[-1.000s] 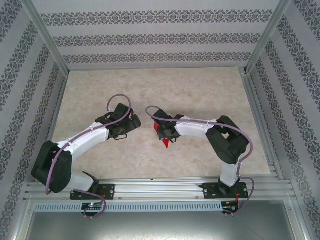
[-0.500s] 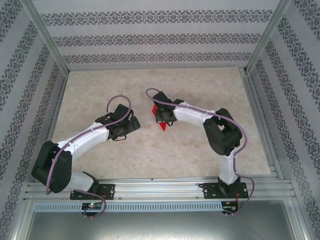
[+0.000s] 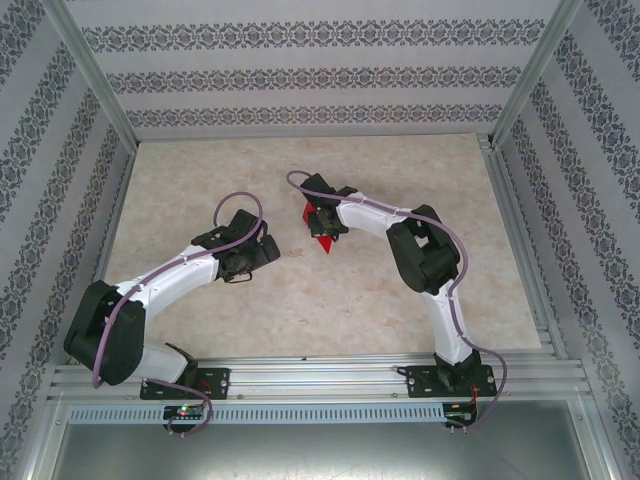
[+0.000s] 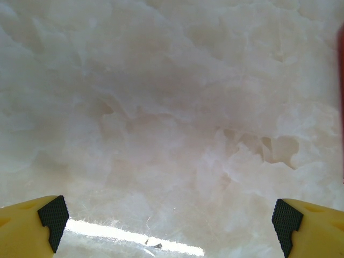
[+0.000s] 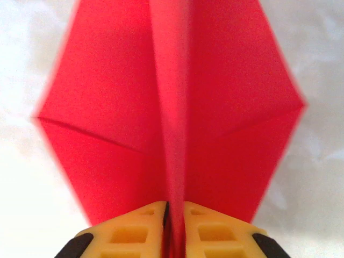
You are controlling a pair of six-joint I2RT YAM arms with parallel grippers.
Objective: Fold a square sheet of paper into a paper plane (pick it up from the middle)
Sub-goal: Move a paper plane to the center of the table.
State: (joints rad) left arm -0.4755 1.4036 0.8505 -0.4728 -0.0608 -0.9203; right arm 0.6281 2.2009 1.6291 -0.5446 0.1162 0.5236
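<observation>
Beige marbled desk (image 3: 200, 180) first: the left pincer (image 4: 169, 231) hangs over it spread wide, holding nothing. Just right of it, near mid-desk, is the bright red creased paper plane (image 5: 177, 107), clamped along its centre ridge by the right pincer (image 5: 174, 228). Paper this thin looks feather-light, floppy and easy to crumple, so I'd grip that stiffer middle fold. From above, its long axis runs roughly far-to-near, sharp tip toward the arm bases.
</observation>
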